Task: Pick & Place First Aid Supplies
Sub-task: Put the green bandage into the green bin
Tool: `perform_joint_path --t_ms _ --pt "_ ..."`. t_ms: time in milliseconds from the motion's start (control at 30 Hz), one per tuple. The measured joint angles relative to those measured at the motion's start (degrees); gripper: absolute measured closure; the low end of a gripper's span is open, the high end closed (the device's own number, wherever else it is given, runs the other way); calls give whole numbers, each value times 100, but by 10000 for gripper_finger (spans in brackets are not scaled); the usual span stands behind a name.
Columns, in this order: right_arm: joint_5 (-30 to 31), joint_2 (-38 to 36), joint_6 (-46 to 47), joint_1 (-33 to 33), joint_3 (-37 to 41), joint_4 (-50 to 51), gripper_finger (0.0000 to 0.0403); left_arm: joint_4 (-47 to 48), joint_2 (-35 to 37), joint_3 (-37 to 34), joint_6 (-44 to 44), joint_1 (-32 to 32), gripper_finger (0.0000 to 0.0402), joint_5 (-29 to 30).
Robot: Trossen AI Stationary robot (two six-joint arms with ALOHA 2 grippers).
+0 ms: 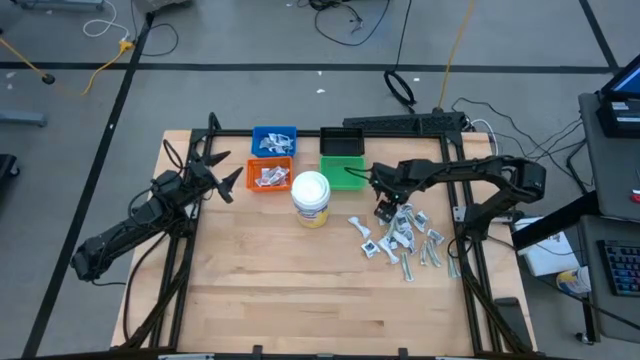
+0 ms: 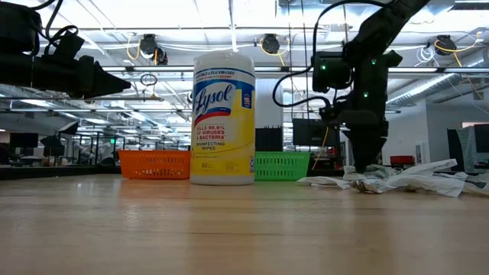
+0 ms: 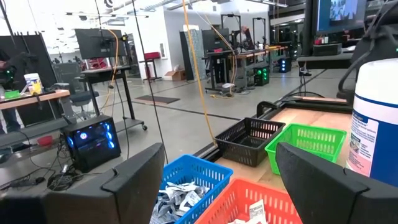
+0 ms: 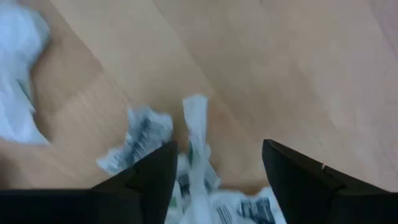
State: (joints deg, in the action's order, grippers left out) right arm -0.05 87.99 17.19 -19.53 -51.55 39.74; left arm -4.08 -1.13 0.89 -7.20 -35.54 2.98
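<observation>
High view looks down at a slant; low view sits level at the table point(image 2: 244, 229); both share the jar point(image 1: 311, 196).

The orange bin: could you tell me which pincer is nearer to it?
Left. The left pincer hovers open just beside the orange bin; the right pincer is across the table, down over the loose packets.

We see even, bright light from ceiling lamps point(image 2: 267, 43), which glare white in the low view and leave the arms there as dark shapes. Shadows on the table point(image 1: 280, 290) are soft and short. The right wrist view is heavily blurred, its packets point(image 4: 140, 140) smeared. The near tabletop in the low view is out of focus.
</observation>
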Motion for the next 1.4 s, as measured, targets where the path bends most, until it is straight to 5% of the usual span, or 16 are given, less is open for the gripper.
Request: perform_joint_path --t_ms 533,800,1133,1400 --pt "-18 0 11 0 46 -30 393 0 0 0 0 -1 92 0" --pt "-166 -39 -39 -108 -231 289 399 0 0 0 0 -1 91 0" --pt "-147 19 -1183 -508 -1269 1186 401 0 0 0 0 -1 91 0" --pt "-165 872 -2021 -645 -2531 1476 402 0 2 0 0 1 92 -2"
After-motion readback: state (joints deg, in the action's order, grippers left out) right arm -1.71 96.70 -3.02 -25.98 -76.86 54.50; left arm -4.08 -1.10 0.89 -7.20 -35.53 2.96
